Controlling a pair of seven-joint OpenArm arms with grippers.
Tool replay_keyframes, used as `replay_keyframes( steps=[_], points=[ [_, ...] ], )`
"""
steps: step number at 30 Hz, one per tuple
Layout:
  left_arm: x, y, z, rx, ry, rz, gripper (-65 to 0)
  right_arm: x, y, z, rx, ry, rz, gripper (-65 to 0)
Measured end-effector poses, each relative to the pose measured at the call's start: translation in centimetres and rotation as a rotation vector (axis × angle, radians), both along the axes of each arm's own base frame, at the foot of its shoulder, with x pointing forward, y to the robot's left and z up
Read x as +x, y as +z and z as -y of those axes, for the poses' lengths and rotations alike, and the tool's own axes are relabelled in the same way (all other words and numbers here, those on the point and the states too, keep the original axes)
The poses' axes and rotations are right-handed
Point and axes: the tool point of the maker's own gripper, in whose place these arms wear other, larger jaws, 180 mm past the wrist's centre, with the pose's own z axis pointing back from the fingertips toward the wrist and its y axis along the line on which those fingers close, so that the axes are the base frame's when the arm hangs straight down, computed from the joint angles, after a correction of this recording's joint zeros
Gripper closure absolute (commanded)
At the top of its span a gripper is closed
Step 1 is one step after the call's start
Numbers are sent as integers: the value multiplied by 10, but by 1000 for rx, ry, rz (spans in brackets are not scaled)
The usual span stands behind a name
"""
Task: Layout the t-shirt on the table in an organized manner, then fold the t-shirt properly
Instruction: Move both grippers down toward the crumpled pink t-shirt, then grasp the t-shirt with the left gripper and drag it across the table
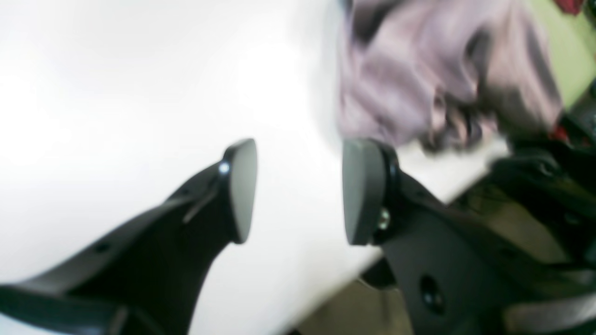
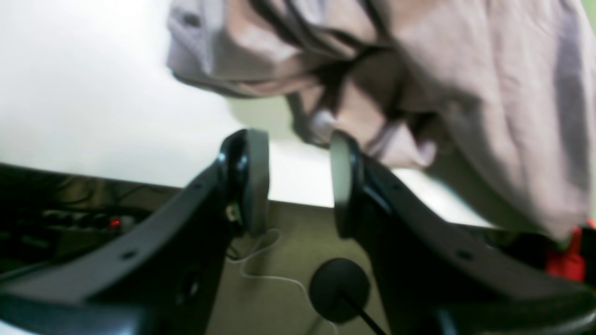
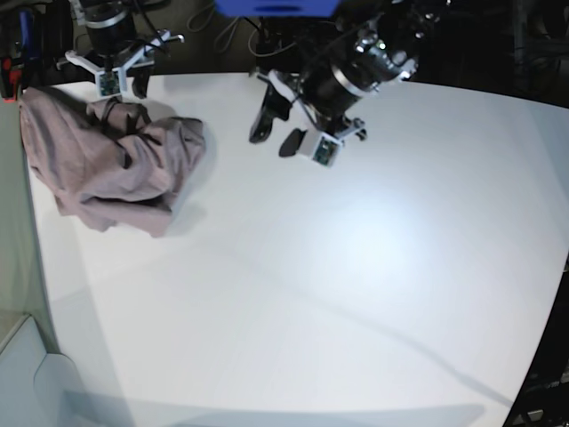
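While still bunched into a rumpled heap, sits the t-shirt (image 3: pixel 116 169) at the far corner of the desk (image 3: pixel 356 294) on the base view's left, one side spilling over the edge. Nothing laid out yet, so probably the very start of the spreading step.

Hovers just at the heap's far rim, the right gripper (image 2: pixel 298 181), fingers (image 2: pixel 253 181) spread and holding nothing; likely poised there to pick a hem or a sleeve. Hangs over bare desk beside the heap, clear of the cloth, the left gripper (image 1: pixel 298 190), fingers (image 1: pixel 242 190) likewise apart and empty (a sensible waiting place until a second corner shows itself).

Hard to read, the left wrist view: blurred, with folds smeared into dark streaks. Cannot tell collar from sleeve or hem, nor which face is up. Hidden from view, the overhanging part beyond the desk edge. Cut off at the top of the base view, both arms' upper links.
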Motion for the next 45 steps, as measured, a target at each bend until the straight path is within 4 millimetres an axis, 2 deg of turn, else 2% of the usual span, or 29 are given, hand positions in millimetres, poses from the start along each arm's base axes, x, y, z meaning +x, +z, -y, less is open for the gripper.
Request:
replay_keyframes(
  steps=[4,6,14,20,23,28,36,37,38,40,41,42,43,45],
  points=[
    [-7,-36,17,65,-91,-66,-289,1,2,11,-22,-22,7,-231],
    [-9,-44,31,66,-122,-84,-289,0,4,18,-37,-34,7,-231],
    [6,-43,74,21,-152,-81,-291,0,8,35,-72,-64,13,-231],
    [-2,-70,92,80,-220,-127,-292,0,7,35,-72,-63,12,-231],
    [-5,-74,103,105,-274,-116,-291,0,7,35,-72,-65,13,-231],
    [1,-83,107,121,-291,-83,-292,0,7,35,-71,-64,11,-232],
    [4,-84,132,95,-300,-80,-287,0,7,35,-71,-63,11,-232],
    [6,-84,133,97,-300,-75,-269,0,7,35,-73,-60,11,-232],
    [8,-86,133,104,-306,-75,-223,1,8,36,-77,-53,12,-231],
    [13,-89,128,111,-294,-77,-47,0,6,37,-82,-51,7,-231],
    [15,-91,126,116,-287,-79,0,0,5,37,-82,-52,4,-231],
    [16,-91,125,117,-285,-79,0,-1,5,37,-81,-52,3,-231],
    [16,-91,125,117,-284,-78,-34,-1,5,38,-82,-52,1,-231],
    [20,-91,123,113,-268,-84,0,-1,5,38,-83,-51,2,-231]
  ],
)
